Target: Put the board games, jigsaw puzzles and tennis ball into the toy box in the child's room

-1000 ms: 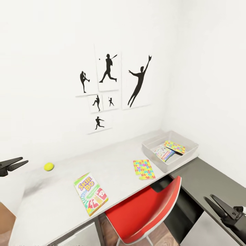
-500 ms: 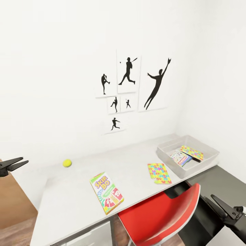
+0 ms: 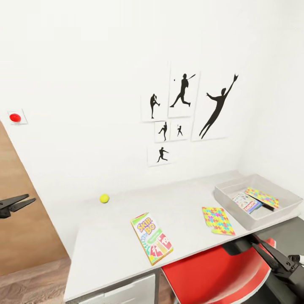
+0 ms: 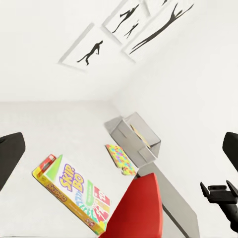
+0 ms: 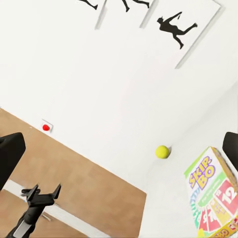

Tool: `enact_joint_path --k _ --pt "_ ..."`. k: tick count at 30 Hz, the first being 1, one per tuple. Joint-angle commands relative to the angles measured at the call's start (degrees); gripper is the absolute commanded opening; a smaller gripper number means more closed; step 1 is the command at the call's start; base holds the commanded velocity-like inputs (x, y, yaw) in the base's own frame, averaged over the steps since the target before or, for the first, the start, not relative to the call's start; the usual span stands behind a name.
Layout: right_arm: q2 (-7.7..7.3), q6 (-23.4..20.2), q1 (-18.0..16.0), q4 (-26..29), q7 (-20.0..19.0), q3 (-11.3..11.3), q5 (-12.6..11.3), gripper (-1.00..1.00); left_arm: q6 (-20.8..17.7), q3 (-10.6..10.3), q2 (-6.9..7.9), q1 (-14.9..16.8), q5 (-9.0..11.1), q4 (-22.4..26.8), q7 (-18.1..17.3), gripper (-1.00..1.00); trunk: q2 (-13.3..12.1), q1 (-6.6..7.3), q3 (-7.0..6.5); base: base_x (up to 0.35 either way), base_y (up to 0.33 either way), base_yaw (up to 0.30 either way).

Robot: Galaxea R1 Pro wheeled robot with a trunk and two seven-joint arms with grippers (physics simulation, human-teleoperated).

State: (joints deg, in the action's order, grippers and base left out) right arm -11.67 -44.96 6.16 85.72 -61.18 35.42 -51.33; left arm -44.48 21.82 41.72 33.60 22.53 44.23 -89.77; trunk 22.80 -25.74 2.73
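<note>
On the light grey table lie a SKIP-BO board game, one jigsaw puzzle and, near the wall, the tennis ball. The toy box stands at the table's right end. Inside it rest a second jigsaw puzzle and a white-blue game box. My left gripper hangs open off the table's left end, well short of the ball. My right gripper is open low at the right, over the chair. The left wrist view looks at the SKIP-BO box and the right wrist view at the ball. The bed is out of view.
A red chair is pushed under the table's front edge. A brown wooden door stands left of the table, with a red round knob on the wall above it. Black sports posters hang over the table. White drawers sit below.
The whole picture has slid to the right, so the camera has turned left. The door and the red knob have come into view. Neither the toys nor the grippers have moved.
</note>
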Motion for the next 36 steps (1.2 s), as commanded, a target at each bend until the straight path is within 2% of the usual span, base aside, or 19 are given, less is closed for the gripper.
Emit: enact_joint_path --k 1,14,26,36 --pt "0.01 -0.4 0.0 0.0 0.0 0.0 -0.3 1.0 -0.6 0.0 -0.02 0.1 0.0 0.0 -0.2 1.0 0.1 -0.04 0.1 0.0 0.066 0.093" --pt "0.28 -0.2 0.0 0.0 0.1 -0.2 -0.2 1.0 -0.6 0.0 -0.01 0.1 0.0 0.0 -0.2 1.0 0.1 -0.04 0.05 0.0 0.093 0.026" --pt "0.28 -0.3 -0.2 -0.1 0.2 -0.2 1.2 1.0 -0.5 0.0 -0.05 0.1 0.0 0.0 -0.2 1.0 0.1 -0.04 0.05 0.0 0.041 0.001" --pt "0.61 -0.2 -0.2 0.2 0.2 -0.2 1.4 1.0 -0.5 0.0 0.01 0.1 0.0 0.0 -0.2 1.0 0.1 -0.04 0.04 0.0 0.128 0.001"
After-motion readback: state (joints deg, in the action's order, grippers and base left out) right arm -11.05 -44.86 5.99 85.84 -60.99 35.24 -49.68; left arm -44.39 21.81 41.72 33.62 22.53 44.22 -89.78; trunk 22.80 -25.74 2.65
